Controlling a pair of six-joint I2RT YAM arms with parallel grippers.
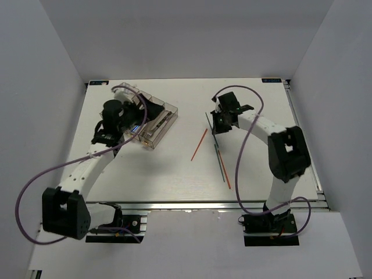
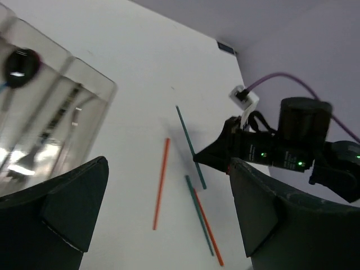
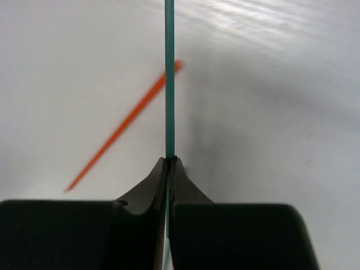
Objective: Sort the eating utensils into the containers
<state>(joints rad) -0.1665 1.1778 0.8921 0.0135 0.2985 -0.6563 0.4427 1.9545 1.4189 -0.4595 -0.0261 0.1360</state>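
Note:
My right gripper (image 3: 170, 160) is shut on a green chopstick (image 3: 169, 84), which sticks straight out ahead of the fingertips over the table. From above, this gripper (image 1: 217, 127) sits right of centre with the chopstick (image 1: 209, 121) at its tip. An orange chopstick (image 1: 199, 144) lies just left of it, and a green (image 1: 220, 163) and orange (image 1: 226, 174) pair lie nearer the front. My left gripper (image 1: 132, 129) hovers open over the smoky clear tray (image 1: 170, 115) with nothing between its fingers (image 2: 73, 208). A dark spoon (image 2: 19, 62) and a silver fork (image 2: 22, 163) lie inside the tray (image 2: 95, 84).
White walls enclose the table on three sides. A purple cable (image 1: 250, 96) loops over the right arm, and another (image 1: 35, 186) hangs beside the left arm. The table's front rail (image 1: 192, 206) runs between the two arm bases.

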